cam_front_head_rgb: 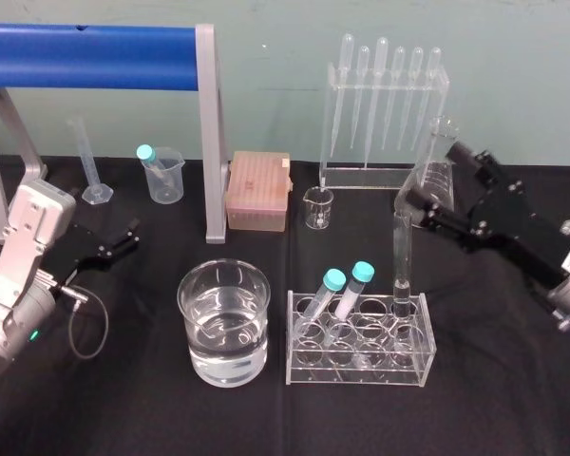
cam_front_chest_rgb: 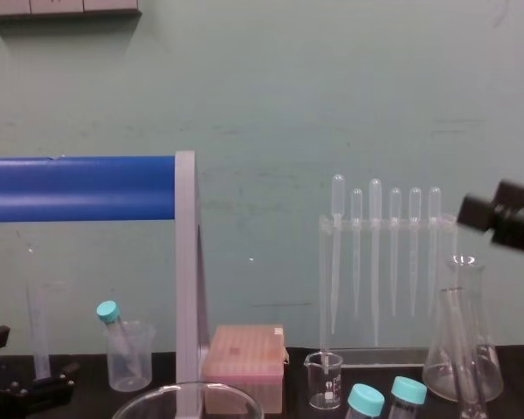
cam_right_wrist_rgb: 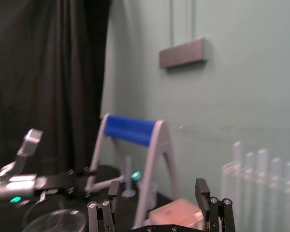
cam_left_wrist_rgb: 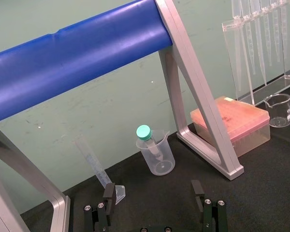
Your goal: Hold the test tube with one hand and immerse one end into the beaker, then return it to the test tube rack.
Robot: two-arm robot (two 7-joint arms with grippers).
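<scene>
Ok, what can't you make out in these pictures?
Beaker: chest view, bottom edge cuts off all but its rim.
Test tube: head view, lower end lost behind the clear walls of the rack.
Pipettes: right wrist view, too blurred to count.
Small glass beaker: head view, markings too small to read.

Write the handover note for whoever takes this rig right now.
Left gripper: open, empty, parked on the left.
Right gripper: open, empty, raised just right of the top of the test tube, apparently not touching it.
Test tube: upright in the back right hole of the rack.
Beaker: left of the rack, part filled with clear liquid.
Done: unclear whether the dip has happened.
Left, if not: grip tube, dip one end in beaker, return it to rack.
</scene>
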